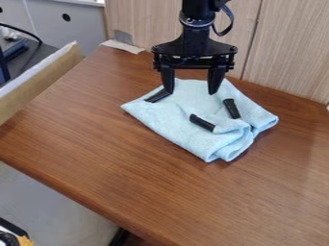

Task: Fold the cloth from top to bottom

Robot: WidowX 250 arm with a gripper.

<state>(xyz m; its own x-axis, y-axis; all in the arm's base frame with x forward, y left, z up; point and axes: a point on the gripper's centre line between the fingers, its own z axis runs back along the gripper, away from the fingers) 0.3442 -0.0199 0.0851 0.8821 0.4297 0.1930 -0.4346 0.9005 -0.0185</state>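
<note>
The black gripper (191,92) hangs over the upper part of the light blue cloth (170,120), open, with its two fingers wide apart. Whether the fingertips touch the cloth, I cannot tell. The cloth lies on the brown table, fairly flat on its left side and bunched into folds at its lower right. Several small black pieces rest on it: one (158,96) by the left fingertip, one (202,122) near the middle beside a fold, and one (232,108) on the right.
The wooden table (96,144) extends around the cloth. A light wood panel (289,53) stands behind it. At the left is a cardboard-coloured edge (45,81) with dark items beyond. A pale scrap (122,46) lies at the table's back left corner.
</note>
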